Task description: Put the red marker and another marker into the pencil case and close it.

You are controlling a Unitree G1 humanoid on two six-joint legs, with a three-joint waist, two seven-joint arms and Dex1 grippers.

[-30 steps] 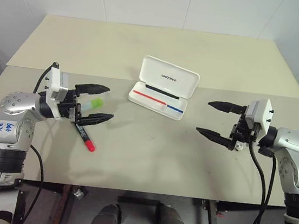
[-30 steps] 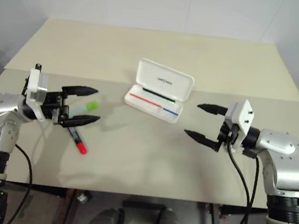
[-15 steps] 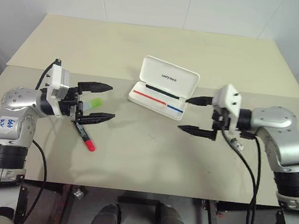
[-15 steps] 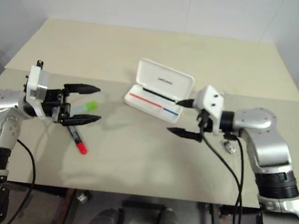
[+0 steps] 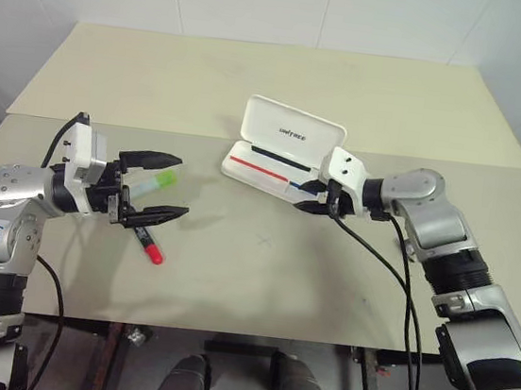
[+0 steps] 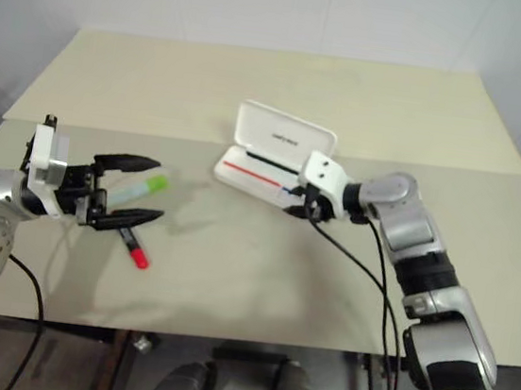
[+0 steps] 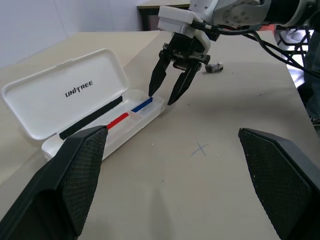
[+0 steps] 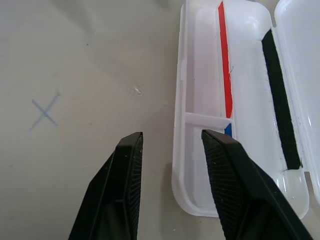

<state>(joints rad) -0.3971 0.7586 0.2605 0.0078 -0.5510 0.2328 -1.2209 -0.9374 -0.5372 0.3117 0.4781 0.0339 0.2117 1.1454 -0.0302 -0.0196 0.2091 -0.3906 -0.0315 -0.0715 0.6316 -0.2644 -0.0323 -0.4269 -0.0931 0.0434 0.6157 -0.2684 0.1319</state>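
A beige table (image 5: 249,289) is stretching across the scene in front of a white wall. At the far left, the left gripper (image 5: 165,185) is hovering above the table, pointing toward the middle, its two black fingers standing wide apart and holding nothing. The pale green highlighter (image 5: 159,181) is lying on the table between those fingers as seen from above, though whether they are touching it cannot be told. Just beside it, nearer the robot, the red marker (image 5: 149,243) is lying flat, its red cap pointing toward the front edge of the table.

Toward the middle, the white pencil case (image 5: 285,146) is sitting open, its lid standing up at the back, with a red stripe and a blue stripe running along the tray inside. A small blue cross (image 7: 200,148) is marked on the table in front of it.

At the right, the right gripper (image 7: 167,95) is reaching down to the right end of the case, its fingers partly apart, straddling the front wall of the tray and clamping nothing.
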